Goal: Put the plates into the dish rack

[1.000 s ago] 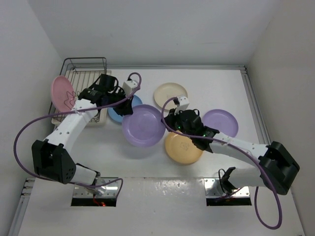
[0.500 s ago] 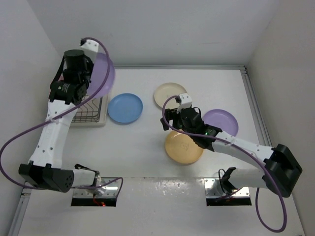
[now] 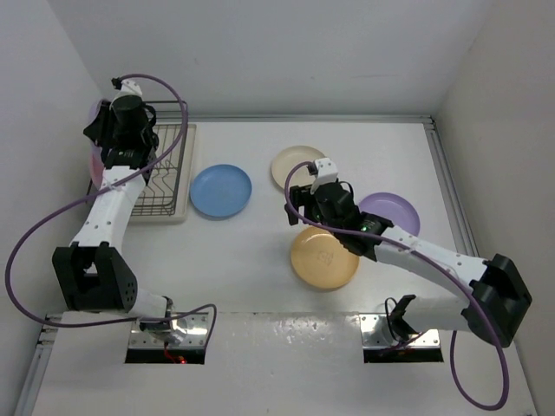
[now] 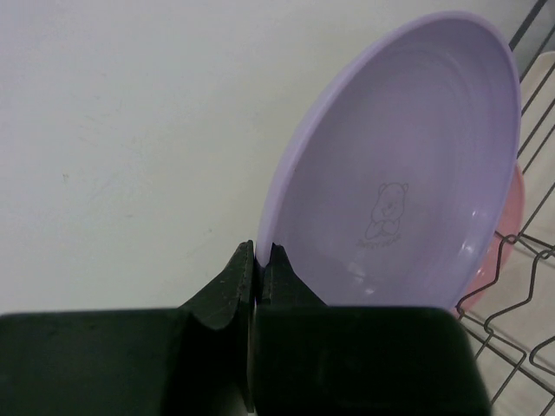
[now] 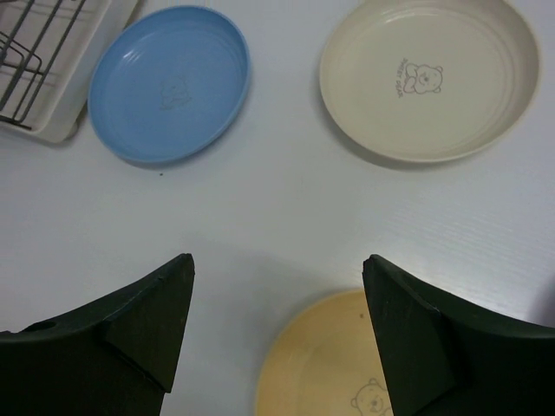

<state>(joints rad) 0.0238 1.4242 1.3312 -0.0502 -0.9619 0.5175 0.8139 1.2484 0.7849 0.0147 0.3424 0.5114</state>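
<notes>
Left gripper (image 4: 260, 264) pinched tight on a lilac plate (image 4: 408, 165) at the dish rack (image 3: 169, 178); right gripper (image 5: 277, 321) wide open, holding nothing.
Lilac plate stands upright, rim between the left jaws, pink plate (image 4: 507, 234) right behind it, rack wires beside both; can't tell if it's seated between prongs. Right gripper hovers over the table (image 5: 286, 217) between blue plate (image 5: 169, 82), cream plate (image 5: 431, 78) and orange-yellow plate (image 5: 321, 373), touching none. All three lie flat, outside the rack. Second lilac plate (image 3: 399, 212) lies flat, partly under the right arm.

Pink plate (image 4: 507, 234) mostly hidden behind lilac plate (image 4: 408, 173); orange-yellow plate (image 5: 321, 364) cut off.
</notes>
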